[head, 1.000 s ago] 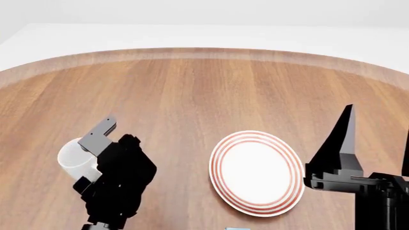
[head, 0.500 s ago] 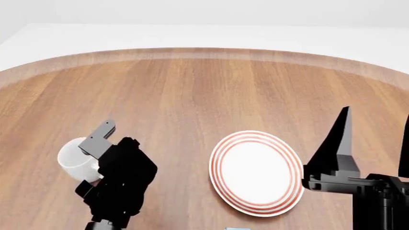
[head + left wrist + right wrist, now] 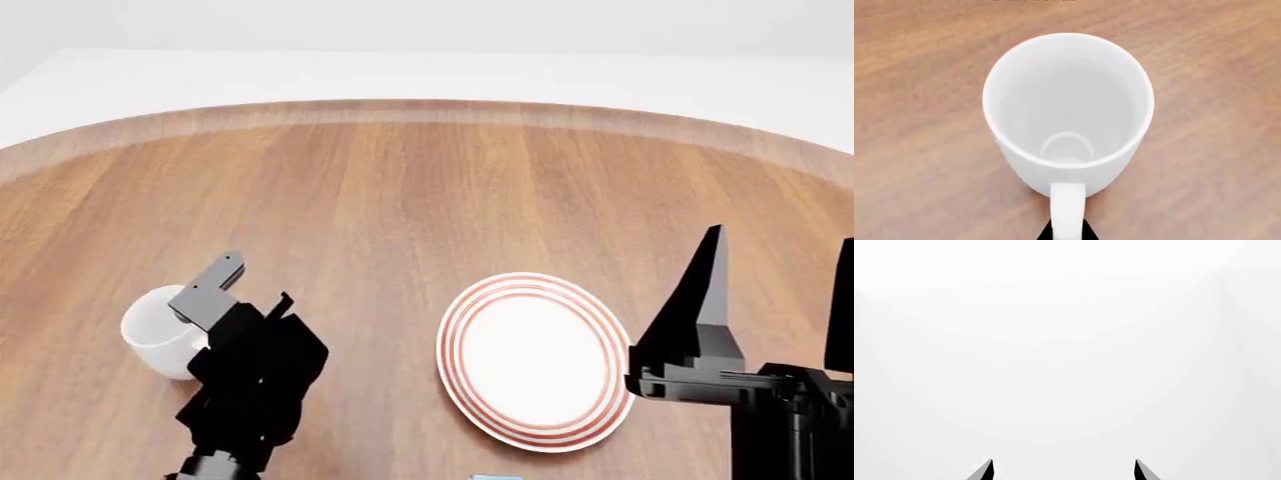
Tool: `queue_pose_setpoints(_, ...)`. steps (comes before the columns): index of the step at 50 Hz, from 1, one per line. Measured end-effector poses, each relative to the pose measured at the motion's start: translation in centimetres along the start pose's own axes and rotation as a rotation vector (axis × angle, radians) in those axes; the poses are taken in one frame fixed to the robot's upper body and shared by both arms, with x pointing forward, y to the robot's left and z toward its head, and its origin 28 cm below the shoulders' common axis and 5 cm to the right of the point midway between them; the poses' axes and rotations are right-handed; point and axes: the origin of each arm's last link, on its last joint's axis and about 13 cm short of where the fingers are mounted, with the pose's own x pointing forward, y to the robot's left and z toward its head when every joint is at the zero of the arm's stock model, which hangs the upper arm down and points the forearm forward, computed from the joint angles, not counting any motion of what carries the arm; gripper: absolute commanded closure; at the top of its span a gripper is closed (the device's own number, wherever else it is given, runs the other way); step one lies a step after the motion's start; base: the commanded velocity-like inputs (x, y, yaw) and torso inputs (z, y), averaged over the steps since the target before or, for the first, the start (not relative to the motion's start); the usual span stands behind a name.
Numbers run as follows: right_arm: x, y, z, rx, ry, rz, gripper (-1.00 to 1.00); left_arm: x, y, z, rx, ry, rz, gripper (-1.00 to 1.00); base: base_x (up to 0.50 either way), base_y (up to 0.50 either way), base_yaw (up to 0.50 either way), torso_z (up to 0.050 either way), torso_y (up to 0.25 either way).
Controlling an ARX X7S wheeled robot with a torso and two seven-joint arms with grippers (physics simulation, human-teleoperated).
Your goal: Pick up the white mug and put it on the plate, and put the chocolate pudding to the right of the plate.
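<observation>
A: Where is the white mug (image 3: pixel 156 335)?

B: It stands upright on the wooden counter (image 3: pixel 400 200), toward the left side in the head view, well apart from the plate (image 3: pixel 537 362). The left wrist view looks straight down into its bare interior, with the loop handle (image 3: pixel 1067 207) pointing at the camera.

A: And the left claw (image 3: pixel 1067 231)?

B: Its two dark tips sit tight against either side of the handle, so it grips the mug by the handle. In the head view the black arm covers the mug's near right side.

A: The plate?

B: It lies flat on the counter, right of centre, red rings around its rim, nothing on it.

A: The right claw (image 3: pixel 774 290)?

B: It is raised to the right of the plate, its two pointed fingers standing well apart, spread wide and holding nothing. Its wrist view shows only blank white beyond the tips.

A: The chocolate pudding?

B: Only a pale blue sliver (image 3: pixel 494 477) shows at the bottom edge of the head view; I cannot tell what it is.
</observation>
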Motion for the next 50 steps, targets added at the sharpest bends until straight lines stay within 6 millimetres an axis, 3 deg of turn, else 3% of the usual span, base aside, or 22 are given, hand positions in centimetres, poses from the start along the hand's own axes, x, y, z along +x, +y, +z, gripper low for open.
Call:
queue_pose_setpoints(14,0.0,0.0,0.0,0.0,0.002,0.002,-1.0,0.0,0.1,0.1,0.009,-0.007,-0.005,1.0,0.0,0.0,0.0,0.0,0.0)
queue_pose_setpoints(21,0.0,0.1,0.0,-0.001,0.002,0.003,-1.0,-0.9,-0.1,1.3,0.069,-0.065,-0.163,1.0,0.0,0.0,0.0,0.0,0.0)
queue_pose_setpoints(37,0.0,0.0,0.1,-0.006,-0.001,0.0,-1.0,-8.2,0.6,7.7,0.304,-0.363,-0.785,1.0,0.0,0.0,0.0,0.0,0.0)
queue_pose_setpoints(50,0.1,0.0,0.3,-0.004,-0.01,0.0,-1.0,-12.2,1.9,10.6,0.56,-0.444,-1.16,1.0,0.0,0.0,0.0,0.0,0.0)
